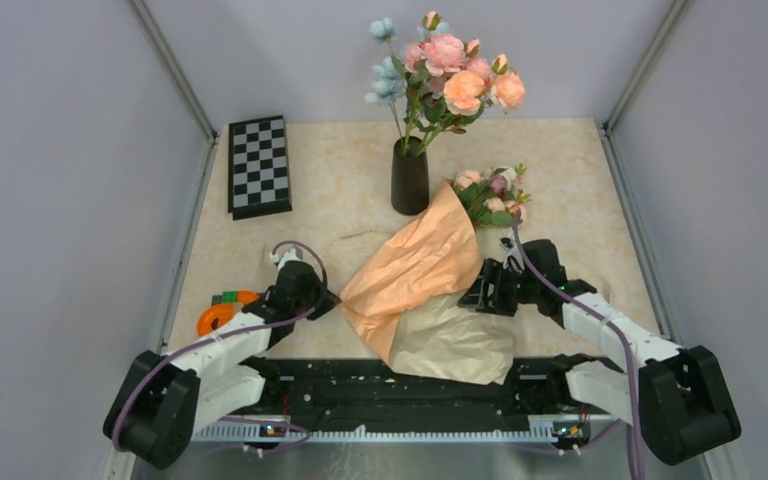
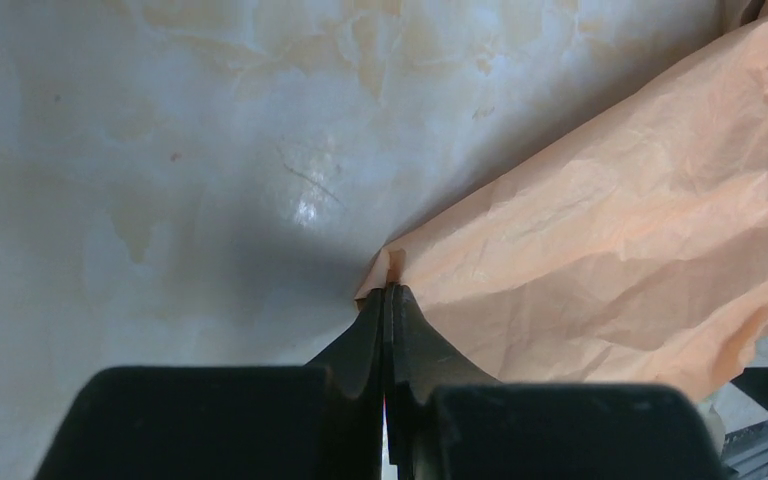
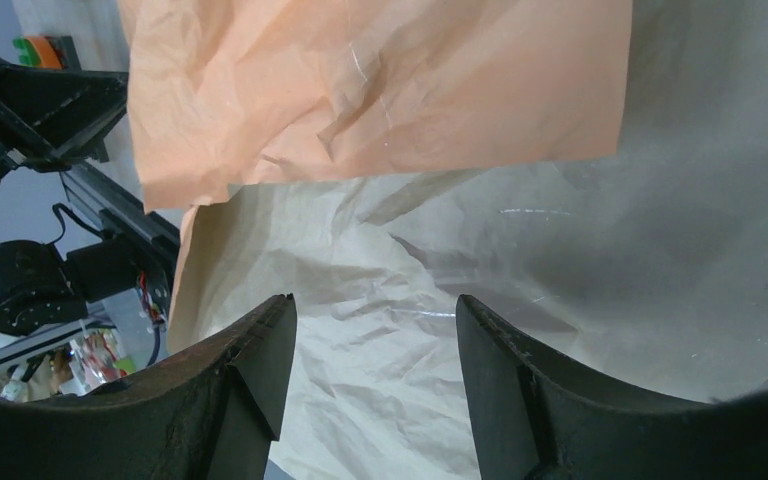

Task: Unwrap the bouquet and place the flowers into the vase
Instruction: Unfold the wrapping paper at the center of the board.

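Observation:
The bouquet (image 1: pixel 422 265) lies slanted across the table's middle, its peach-orange paper cone partly spread. The crinkled tan lining (image 1: pixel 460 345) shows at the near end. The flowers (image 1: pixel 492 195), cream, pink and mauve roses, poke out of the far end, beside the black vase (image 1: pixel 410 180). My left gripper (image 2: pixel 392 290) is shut on the left corner of the peach paper (image 2: pixel 610 230), and it sits at the cone's left edge (image 1: pixel 332 298). My right gripper (image 3: pixel 372 305) stands open over the tan lining (image 3: pixel 410 290), at the cone's right side (image 1: pixel 475 292), holding nothing.
The vase holds a taller bunch of pink, orange and pale-blue flowers (image 1: pixel 450 75). A folded chessboard (image 1: pixel 259 165) lies at the back left. An orange and green object (image 1: pixel 220 312) sits by my left arm. Grey walls close in both sides.

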Available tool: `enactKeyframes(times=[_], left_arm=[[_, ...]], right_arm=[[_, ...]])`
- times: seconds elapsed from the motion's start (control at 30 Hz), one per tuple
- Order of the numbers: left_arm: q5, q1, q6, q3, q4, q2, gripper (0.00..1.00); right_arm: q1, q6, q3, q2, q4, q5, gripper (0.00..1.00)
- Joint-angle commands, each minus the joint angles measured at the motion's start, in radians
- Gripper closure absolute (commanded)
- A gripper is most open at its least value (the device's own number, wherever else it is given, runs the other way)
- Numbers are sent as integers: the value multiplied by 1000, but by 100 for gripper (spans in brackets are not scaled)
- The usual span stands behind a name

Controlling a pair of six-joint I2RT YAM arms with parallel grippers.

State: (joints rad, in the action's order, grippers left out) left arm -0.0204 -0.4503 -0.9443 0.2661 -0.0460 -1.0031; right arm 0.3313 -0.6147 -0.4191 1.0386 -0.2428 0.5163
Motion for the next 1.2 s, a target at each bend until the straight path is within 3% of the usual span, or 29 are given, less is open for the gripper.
enactKeyframes(times=[0.0, 0.37, 0.63, 0.67, 0.8, 0.83, 0.97, 1.17], left_arm=[[-50, 35, 67, 59, 38, -89, 100], [10, 159, 205, 221, 233, -356, 100], [89, 211, 330, 392, 186, -503, 100], [91, 211, 345, 405, 158, -499, 96], [94, 211, 382, 407, 107, -430, 48], [93, 211, 387, 406, 91, -405, 42], [109, 201, 401, 381, 51, -298, 33], [211, 105, 300, 296, 28, -189, 33]], right_arm=[[26, -27, 16, 31, 100, 3, 39], [78, -58, 32, 121, 227, -79, 39], [150, -45, -62, 174, 248, -124, 39], [169, -32, -82, 180, 232, -142, 39], [232, 4, -142, 222, 203, -194, 39], [242, 6, -149, 237, 214, -197, 39], [275, -2, -172, 314, 265, -190, 44], [334, -25, -172, 389, 318, -192, 47]])
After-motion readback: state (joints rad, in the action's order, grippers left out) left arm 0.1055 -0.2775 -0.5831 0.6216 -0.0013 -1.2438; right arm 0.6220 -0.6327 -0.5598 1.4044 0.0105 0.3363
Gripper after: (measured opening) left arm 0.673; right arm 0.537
